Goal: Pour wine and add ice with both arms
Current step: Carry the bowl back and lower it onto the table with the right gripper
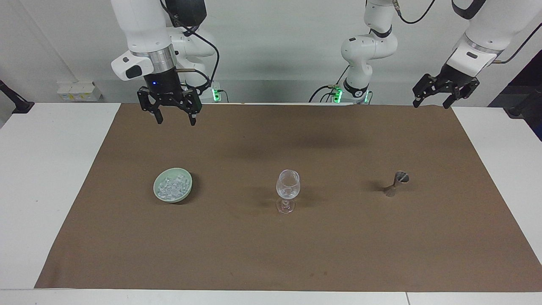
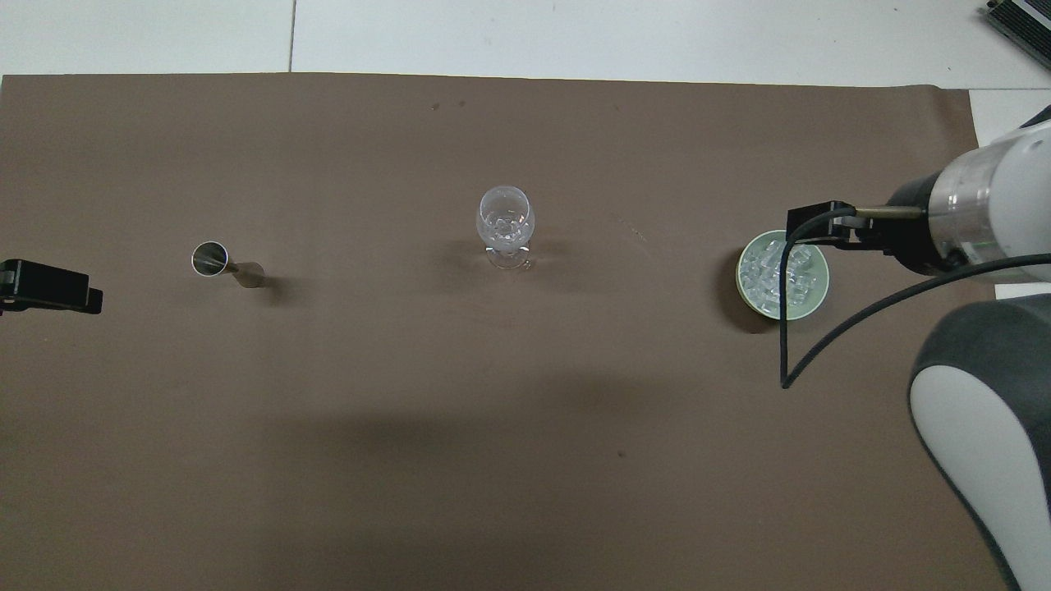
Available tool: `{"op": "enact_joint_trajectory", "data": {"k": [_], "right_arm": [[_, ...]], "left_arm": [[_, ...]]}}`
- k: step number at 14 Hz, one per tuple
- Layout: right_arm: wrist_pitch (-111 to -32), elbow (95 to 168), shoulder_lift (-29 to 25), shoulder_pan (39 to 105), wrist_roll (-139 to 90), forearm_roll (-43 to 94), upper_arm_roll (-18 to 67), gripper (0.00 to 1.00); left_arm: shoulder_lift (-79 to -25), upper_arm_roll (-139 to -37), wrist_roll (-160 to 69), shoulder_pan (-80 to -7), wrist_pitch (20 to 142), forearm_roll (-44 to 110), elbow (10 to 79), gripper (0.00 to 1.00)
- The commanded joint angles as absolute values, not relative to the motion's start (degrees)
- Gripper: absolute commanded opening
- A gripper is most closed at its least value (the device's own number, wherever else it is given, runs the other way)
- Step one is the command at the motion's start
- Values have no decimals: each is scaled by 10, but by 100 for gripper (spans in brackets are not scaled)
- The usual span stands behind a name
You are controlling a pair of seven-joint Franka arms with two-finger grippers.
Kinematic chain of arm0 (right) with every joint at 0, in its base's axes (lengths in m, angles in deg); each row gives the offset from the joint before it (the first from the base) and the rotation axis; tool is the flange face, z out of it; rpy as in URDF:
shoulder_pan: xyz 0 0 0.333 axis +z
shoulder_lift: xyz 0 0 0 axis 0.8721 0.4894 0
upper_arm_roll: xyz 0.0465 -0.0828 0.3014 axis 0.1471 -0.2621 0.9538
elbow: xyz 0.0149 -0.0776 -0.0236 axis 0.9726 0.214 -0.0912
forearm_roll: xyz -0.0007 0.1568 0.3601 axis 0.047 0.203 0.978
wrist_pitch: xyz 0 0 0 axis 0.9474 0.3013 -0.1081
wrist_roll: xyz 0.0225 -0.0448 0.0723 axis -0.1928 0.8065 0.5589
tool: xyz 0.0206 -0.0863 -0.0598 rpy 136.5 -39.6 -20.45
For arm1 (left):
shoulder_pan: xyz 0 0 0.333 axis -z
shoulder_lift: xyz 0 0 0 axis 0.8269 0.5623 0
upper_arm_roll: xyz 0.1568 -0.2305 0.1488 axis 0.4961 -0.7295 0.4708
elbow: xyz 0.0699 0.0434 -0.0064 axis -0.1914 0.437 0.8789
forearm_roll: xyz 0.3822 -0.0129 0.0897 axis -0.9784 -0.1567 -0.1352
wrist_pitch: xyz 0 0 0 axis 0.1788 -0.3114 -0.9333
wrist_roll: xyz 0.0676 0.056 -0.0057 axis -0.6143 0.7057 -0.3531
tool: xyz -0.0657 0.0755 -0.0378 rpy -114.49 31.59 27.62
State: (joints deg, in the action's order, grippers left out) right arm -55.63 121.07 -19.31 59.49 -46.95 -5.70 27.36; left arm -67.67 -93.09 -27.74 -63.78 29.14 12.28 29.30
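A clear wine glass (image 1: 288,188) (image 2: 505,222) stands upright mid-mat, with a few glassy chunks in its bowl. The ice (image 1: 172,184) (image 2: 778,271) lies piled in a pale green dish (image 1: 186,191) (image 2: 818,294) toward the right arm's end. A small metal jigger (image 1: 396,183) (image 2: 220,261) stands toward the left arm's end. My right gripper (image 1: 174,115) (image 2: 814,225) is open and empty, raised high over the mat by the dish. My left gripper (image 1: 436,100) (image 2: 49,287) is open and empty, and waits raised over the mat's edge at the left arm's end.
A brown mat (image 1: 271,254) (image 2: 410,451) covers the white table (image 1: 51,169). The right arm's black cable (image 2: 784,328) hangs over the dish in the overhead view.
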Motion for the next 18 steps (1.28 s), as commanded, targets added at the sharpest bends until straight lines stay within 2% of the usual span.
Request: {"op": "enact_joint_trajectory", "data": {"k": [1, 8, 14, 18], "right_arm": [[-553, 1223, -207, 574, -445, -61, 280, 100], [-552, 1226, -207, 582, -438, -62, 258, 100], [-468, 1227, -221, 591, -433, -61, 259, 100], [-452, 1227, -222, 589, -431, -60, 249, 100]], "left_arm": [[-681, -932, -271, -641, 283, 128, 291, 100], [-680, -932, -271, -641, 283, 128, 291, 100], [-681, -932, -271, -641, 283, 128, 291, 100], [-680, -932, -271, -641, 283, 128, 291, 100]]}}
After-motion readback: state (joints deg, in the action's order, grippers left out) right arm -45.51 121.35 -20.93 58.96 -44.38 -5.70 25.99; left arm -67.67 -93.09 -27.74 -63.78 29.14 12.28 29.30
